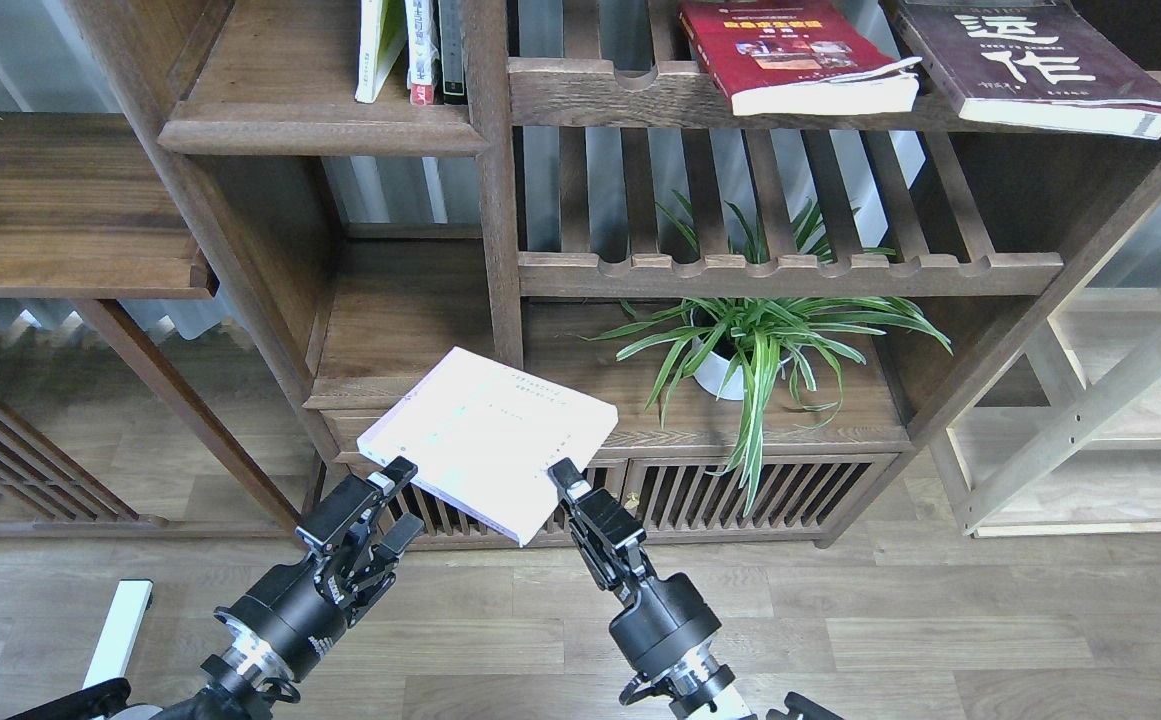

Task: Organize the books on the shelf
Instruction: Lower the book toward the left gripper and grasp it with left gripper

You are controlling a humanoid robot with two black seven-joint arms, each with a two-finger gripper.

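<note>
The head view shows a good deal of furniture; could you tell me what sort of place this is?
Probably a study or office reading corner: a tall dark wooden bookcase holding books, a potted spider plant on a lower shelf, wood-plank flooring.

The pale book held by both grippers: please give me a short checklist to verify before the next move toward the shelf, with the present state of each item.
1. Left gripper touches the near-left edge of the pale book: ok.
2. Right gripper touches the near-right edge: ok.
3. Firm clamp on the book: cannot tell, fingers partly hidden under it.
4. Book level: not ok, it is tilted.
5. Free room on the solid shelf left of the upright books: ok.
6. Spider plant apart from the book: ok, it stands to the right.
</note>
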